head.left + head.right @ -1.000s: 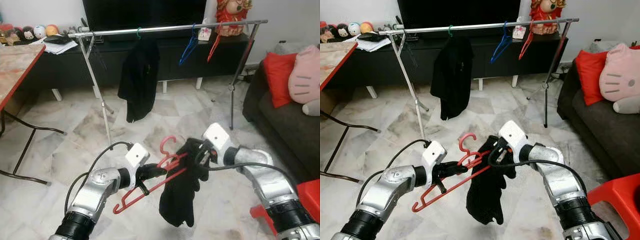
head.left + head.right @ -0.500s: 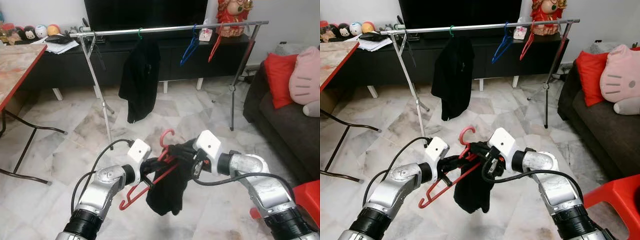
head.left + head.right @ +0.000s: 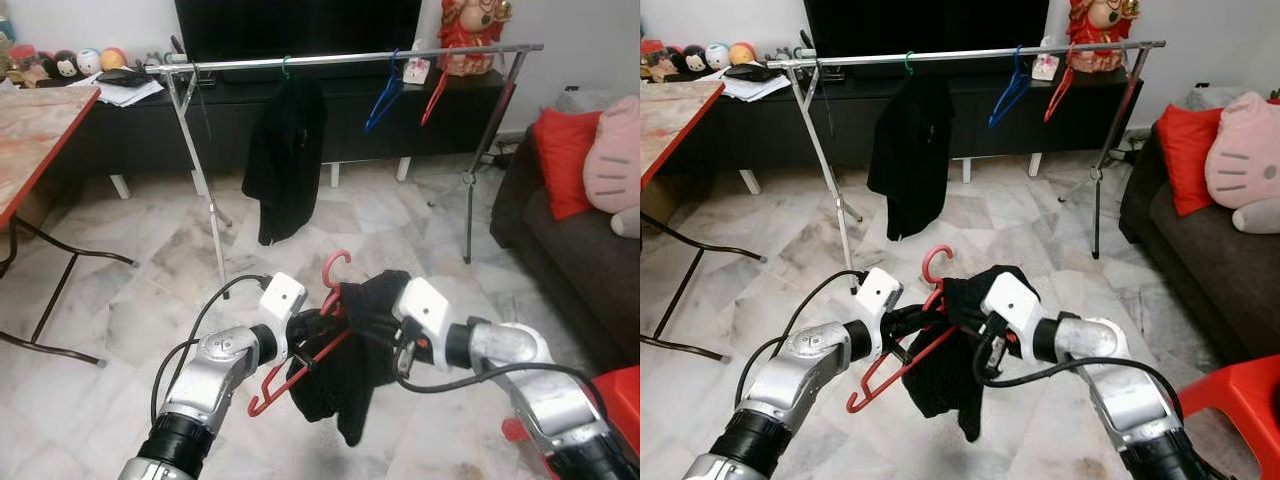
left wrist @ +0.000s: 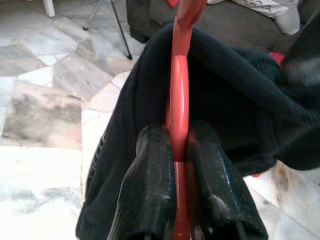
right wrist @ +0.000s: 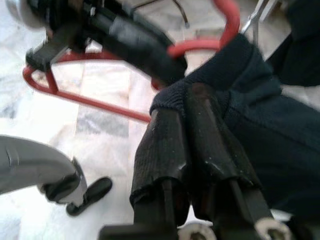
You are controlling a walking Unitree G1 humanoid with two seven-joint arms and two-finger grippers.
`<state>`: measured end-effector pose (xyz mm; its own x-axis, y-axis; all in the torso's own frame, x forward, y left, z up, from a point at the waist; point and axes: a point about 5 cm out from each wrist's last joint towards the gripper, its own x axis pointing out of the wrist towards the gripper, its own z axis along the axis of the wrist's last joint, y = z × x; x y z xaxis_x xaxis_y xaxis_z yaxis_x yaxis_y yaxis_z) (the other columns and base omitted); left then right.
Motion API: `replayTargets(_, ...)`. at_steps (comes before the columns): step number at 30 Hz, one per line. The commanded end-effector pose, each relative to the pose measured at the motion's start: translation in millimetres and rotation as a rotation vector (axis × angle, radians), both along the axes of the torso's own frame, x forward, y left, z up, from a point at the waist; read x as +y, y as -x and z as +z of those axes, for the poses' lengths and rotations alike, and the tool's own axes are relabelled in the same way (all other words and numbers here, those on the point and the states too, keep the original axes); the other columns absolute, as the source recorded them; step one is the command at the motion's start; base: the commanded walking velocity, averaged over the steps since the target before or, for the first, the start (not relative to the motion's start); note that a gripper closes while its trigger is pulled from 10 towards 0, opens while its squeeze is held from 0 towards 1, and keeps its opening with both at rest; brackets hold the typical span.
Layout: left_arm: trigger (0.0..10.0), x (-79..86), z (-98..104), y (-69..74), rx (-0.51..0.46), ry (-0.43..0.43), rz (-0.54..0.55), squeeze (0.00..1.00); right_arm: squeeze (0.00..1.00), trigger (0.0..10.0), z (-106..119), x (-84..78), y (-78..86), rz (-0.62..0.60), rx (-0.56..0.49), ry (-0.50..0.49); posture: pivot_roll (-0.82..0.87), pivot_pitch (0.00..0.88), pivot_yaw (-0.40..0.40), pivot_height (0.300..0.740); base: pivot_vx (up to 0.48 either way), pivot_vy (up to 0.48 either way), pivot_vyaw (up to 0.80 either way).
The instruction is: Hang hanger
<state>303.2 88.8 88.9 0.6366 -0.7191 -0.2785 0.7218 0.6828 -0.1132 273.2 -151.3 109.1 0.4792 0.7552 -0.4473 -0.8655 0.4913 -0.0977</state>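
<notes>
Dressing step: left gripper (image 4: 177, 150) clenched on red plastic hanger (image 3: 335, 300), right gripper (image 5: 192, 117) pinching black knit garment (image 3: 345, 375) draped over it, above marble floor (image 3: 150, 270). Next judged: seat shoulders, carry to silver rail (image 3: 330, 58).

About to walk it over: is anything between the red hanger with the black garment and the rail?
Nothing visible blocks the way. The red hanger is clamped in the left gripper, the black garment pinched by the right gripper. Marble floor lies between them and the rail.
</notes>
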Motion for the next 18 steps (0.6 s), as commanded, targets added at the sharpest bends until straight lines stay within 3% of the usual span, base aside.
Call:
replayTargets(1,10.0,5.0,16.3,-9.9,-0.064,0.048,0.056,0.0,0.0,10.0,-2.8,1.7,7.8,0.029,0.017,0.017,-0.09,0.0,-0.025,0.74,0.0,0.0,0.0)
replayTargets(9,10.0,4.6,15.2,-9.9,-0.059,0.046,0.05,0.0,0.0,10.0,-5.6,-3.7,5.0,-0.015,0.002,0.063,-0.09,0.0,-0.025,0.74,0.0,0.0,0.0)
replayTargets(16,10.0,1.7,13.0,-4.9,-0.046,0.048,0.009,0.0,0.0,10.0,18.9,-14.5,-29.7,-0.234,-0.165,0.035,-0.09,0.0,-0.029,0.74,0.0,0.0,0.0)
replayTargets(18,10.0,1.6,12.8,-4.8,-0.045,0.049,0.008,0.0,0.0,10.0,20.8,-14.7,-31.3,-0.24,-0.175,0.031,-0.09,0.0,-0.029,0.74,0.0,0.0,0.0)
